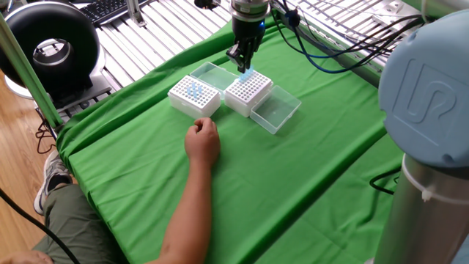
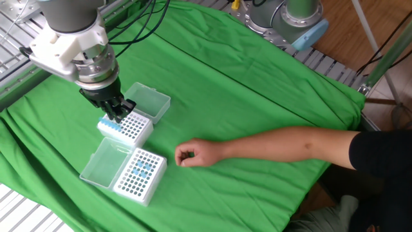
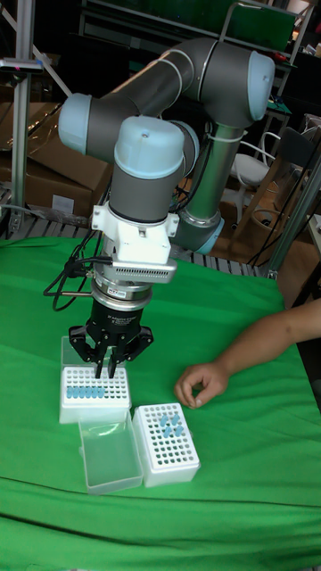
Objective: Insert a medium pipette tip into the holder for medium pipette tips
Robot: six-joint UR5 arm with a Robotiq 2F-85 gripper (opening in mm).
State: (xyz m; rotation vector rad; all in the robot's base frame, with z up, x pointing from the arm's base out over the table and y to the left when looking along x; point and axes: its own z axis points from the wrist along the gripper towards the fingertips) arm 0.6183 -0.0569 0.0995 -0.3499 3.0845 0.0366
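Note:
My gripper (image 3: 110,368) hangs just above a white tip holder (image 3: 94,393), over its row of blue pipette tips (image 3: 86,391). The same gripper (image 1: 243,64) (image 2: 118,116) appears in both fixed views, over the holder (image 1: 248,90) (image 2: 129,127). Its fingers stand close together, and I cannot make out a tip between them. A second white holder (image 3: 169,443) (image 1: 194,95) (image 2: 140,174) carries a few blue tips (image 3: 169,421) near its middle.
Each holder has its clear lid (image 2: 149,100) (image 2: 102,164) folded open beside it on the green cloth (image 2: 257,84). A person's forearm and closed hand (image 2: 193,153) (image 1: 202,139) rest on the cloth close to the holders. Metal rollers (image 1: 139,37) run along the table's edge.

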